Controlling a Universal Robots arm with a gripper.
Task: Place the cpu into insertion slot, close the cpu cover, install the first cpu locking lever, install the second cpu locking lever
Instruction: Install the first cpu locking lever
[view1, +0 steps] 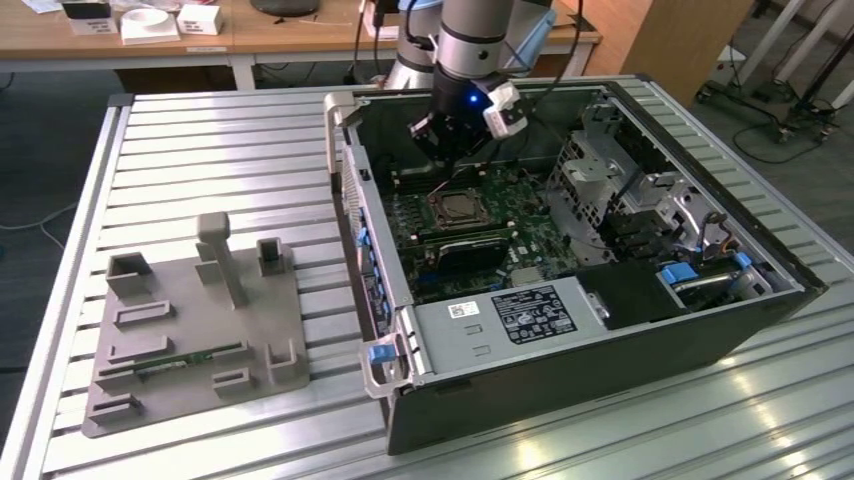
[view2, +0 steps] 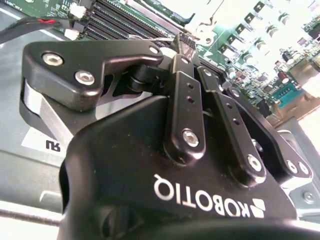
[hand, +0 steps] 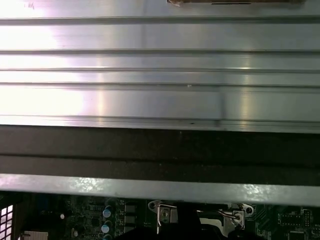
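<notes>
The black end effector (view2: 182, 44) is clenched, its tips pressed together over the green circuit board (view2: 260, 55). Its own body hides what lies beneath them in the second wrist view. In the exterior view it hangs inside the open black computer case (view1: 601, 370), near the small square silvery-tan cpu (view1: 463, 208). The cpu sits in the square metal-rimmed insertion slot (view1: 435, 212), whose finer detail is too small to make out. The case rests on the ribbed aluminium table (view1: 214, 150).

Jaws (tips together) over green circuit board (view2: 272, 60)
</notes>
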